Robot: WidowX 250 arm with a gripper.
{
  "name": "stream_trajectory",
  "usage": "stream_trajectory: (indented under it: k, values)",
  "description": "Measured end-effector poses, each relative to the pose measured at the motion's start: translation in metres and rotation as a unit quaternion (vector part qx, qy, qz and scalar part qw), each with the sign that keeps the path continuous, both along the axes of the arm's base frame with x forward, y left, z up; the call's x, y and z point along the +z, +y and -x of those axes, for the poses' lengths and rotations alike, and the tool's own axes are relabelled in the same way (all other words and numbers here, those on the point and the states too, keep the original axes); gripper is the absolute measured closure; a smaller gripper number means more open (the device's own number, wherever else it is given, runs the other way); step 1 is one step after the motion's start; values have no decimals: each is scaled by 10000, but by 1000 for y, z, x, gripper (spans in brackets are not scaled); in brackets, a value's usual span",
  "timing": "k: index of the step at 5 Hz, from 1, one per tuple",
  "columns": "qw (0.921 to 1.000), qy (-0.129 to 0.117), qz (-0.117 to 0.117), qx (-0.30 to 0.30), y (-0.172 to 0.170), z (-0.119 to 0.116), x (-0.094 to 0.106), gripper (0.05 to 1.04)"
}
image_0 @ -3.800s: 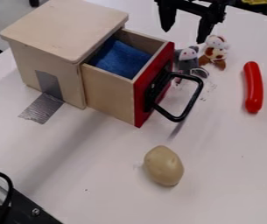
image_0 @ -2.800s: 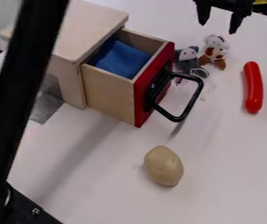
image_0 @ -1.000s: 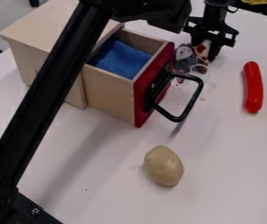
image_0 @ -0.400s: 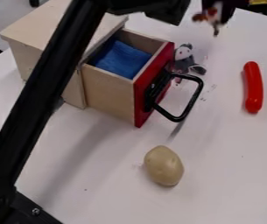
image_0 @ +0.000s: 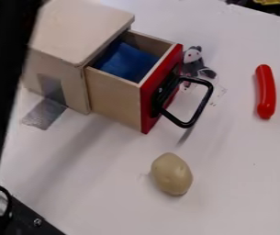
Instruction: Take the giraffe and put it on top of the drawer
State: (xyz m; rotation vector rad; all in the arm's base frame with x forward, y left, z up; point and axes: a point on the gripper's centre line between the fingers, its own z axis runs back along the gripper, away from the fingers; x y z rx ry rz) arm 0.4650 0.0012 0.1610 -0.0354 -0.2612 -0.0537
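Pale, smooth table [image_0: 105, 193] lies beneath everything. Toward the far left stands a wooden box [image_0: 84, 30], its drawer [image_0: 114, 98] pulled out — blue cloth [image_0: 128, 62] inside, black handle [image_0: 197, 110] on the red front. Beside that front, on its far right side, sits a grey plush toy [image_0: 193, 64]. Farther right lies a red sausage [image_0: 265, 92]; nearer, around the middle, a potato [image_0: 171, 174]. The black arm [image_0: 7, 78] runs along the left edge. Whether the gripper is spread, closed or clamped on the giraffe — and where the giraffe is — I cannot tell.

Probably a lab: robot arm [image_0: 6, 87], wooden box [image_0: 84, 30] taped down.
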Motion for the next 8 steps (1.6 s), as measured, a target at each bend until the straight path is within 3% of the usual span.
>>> stream_trajectory:
  k: [1, 2, 3, 4, 6, 8]
  values:
    - [9997, -127, -28, 223, 37, 50, 23, 612]
    - [9984, -1, 68, 565, 61, 99, 11, 612]
    - [9972, 241, 101, 704, 69, 133, -11, 612]
    - [9966, 321, -8, 755, 78, 140, -24, 612]
    - [9922, 317, -191, 1194, 124, 153, -30, 613]
    - [9913, 460, -130, 1224, 147, 162, -42, 562]
